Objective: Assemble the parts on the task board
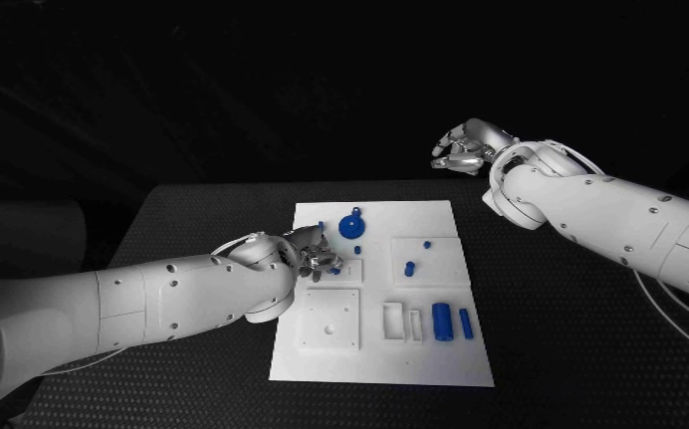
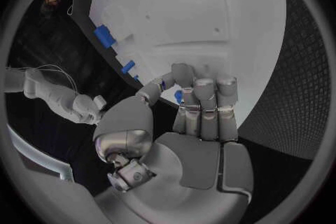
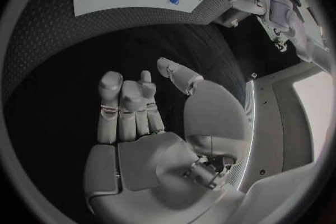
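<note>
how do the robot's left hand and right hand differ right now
The left hand is low over the white board, fingers curled around a small blue part; the right hand is raised beyond the board's far end, holding nothing. The left hand is among the blue pieces; the right hand is clear of them. Both are silver hands on white arms.

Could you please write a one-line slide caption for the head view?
Left hand holds a small blue part over the white task board; right hand waits beyond it, holding nothing.
</note>
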### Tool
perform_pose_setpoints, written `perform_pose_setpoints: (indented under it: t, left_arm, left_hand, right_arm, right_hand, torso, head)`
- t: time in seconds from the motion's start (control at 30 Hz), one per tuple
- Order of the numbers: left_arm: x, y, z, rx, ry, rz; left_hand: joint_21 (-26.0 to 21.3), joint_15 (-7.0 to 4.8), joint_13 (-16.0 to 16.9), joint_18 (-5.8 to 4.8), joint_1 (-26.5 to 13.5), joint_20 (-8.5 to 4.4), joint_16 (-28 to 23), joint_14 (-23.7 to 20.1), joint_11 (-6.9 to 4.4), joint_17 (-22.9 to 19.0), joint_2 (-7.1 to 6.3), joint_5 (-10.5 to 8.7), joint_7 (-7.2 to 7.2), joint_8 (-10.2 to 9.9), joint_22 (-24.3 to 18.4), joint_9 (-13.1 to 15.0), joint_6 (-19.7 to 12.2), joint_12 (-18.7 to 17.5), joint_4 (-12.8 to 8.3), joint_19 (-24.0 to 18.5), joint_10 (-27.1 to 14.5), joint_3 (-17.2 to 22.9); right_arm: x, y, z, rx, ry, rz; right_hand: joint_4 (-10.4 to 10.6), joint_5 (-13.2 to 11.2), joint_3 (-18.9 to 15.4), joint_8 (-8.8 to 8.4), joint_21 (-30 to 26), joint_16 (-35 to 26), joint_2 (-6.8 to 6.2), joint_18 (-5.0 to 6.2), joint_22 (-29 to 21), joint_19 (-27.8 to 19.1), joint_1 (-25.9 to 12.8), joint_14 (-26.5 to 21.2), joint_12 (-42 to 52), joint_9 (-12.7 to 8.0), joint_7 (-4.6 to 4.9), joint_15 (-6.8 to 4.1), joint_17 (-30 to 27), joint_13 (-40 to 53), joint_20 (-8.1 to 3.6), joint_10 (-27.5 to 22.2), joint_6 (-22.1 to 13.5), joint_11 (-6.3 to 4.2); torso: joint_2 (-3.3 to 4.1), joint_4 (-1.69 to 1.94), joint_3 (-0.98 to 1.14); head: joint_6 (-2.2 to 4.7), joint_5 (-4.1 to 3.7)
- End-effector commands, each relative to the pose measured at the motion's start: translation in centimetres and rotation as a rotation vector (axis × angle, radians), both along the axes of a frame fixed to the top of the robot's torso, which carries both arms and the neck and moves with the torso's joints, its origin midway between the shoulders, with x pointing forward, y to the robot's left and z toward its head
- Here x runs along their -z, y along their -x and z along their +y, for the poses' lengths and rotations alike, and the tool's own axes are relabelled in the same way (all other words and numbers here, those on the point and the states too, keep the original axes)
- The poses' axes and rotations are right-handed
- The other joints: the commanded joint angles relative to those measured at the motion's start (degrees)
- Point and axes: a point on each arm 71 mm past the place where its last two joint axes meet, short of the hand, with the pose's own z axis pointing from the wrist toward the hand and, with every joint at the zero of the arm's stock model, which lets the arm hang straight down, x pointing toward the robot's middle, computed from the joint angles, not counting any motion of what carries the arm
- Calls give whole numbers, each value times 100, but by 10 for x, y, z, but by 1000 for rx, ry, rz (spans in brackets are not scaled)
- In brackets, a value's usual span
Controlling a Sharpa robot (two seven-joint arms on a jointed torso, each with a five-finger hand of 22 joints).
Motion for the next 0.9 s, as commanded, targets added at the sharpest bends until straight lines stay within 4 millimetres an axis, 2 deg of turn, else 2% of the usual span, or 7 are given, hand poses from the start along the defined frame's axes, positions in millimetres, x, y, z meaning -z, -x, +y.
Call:
perform_pose_setpoints:
  t: [0.03, 0.23, 0.33, 0.4, 0.9]
  left_arm:
    - [6, 4, -2, 26, -29, 41]
    - [7, 5, -2, 45, -53, 55]
    - [7, 5, -2, 52, -60, 56]
    - [7, 6, -3, 62, -67, 58]
    - [8, 7, -3, 75, -83, 68]
  left_hand:
    - [38, -229, -8, 42, 16, -569, 28, 137, -136, -9, 72, 16, -553, 4, 98, 11, 796, 25, -3, 32, -123, 28]
    - [57, -246, -18, 54, 69, -578, 57, 146, -136, -33, -18, -9, -554, 0, 95, 17, 794, 69, 0, 51, -121, 49]
    - [70, -255, -28, 59, 131, -578, 96, 151, -138, -60, -77, -236, -559, 5, 85, 25, 814, 124, 62, 72, -119, 47]
    - [71, -256, -33, 59, 149, -576, 109, 147, -138, -72, -103, -300, -558, 5, 83, 28, 822, 143, 81, 72, -123, 45]
    - [129, -256, -9, 62, 206, -571, 252, 172, -158, -81, -153, -391, -583, 49, 98, 55, 905, 307, 129, 93, -93, -11]
  right_arm:
    - [1, 1, 2, -10, -1, 10]
    - [1, 1, 2, -12, -1, 12]
    - [1, 1, 2, -12, -1, 13]
    - [2, 1, 2, -12, -1, 13]
    - [2, 1, 1, -11, -1, 15]
  right_hand:
    - [-1, 21, -23, -35, -27, -37, 30, 173, 60, -8, -46, -15, -10, 8, 118, 15, 10, -6, -45, -49, 73, 1]
    - [2, 23, -25, -34, -28, -38, 31, 173, 60, -8, -50, -15, -10, 9, 118, 15, 10, -7, -45, -49, 75, 1]
    - [4, 24, -26, -34, -28, -38, 32, 173, 60, -9, -52, -15, -10, 9, 118, 15, 10, -7, -45, -49, 75, 1]
    - [6, 27, -26, -34, -29, -39, 33, 173, 60, -9, -55, -16, -10, 9, 118, 15, 10, -8, -45, -50, 75, 1]
    - [23, 69, -32, -33, -33, -41, 42, 173, 62, -10, -76, -16, -8, 11, 117, 14, 13, -11, -44, -51, 79, 0]
  torso:
    - [-3, 2, -1]
    - [-2, -1, -1]
    - [-3, -1, -3]
    - [-5, -3, -4]
    - [-2, -1, 2]
  head:
    - [0, 10]
    - [-8, 17]
    - [-6, 19]
    - [-13, 22]
    - [-22, 24]
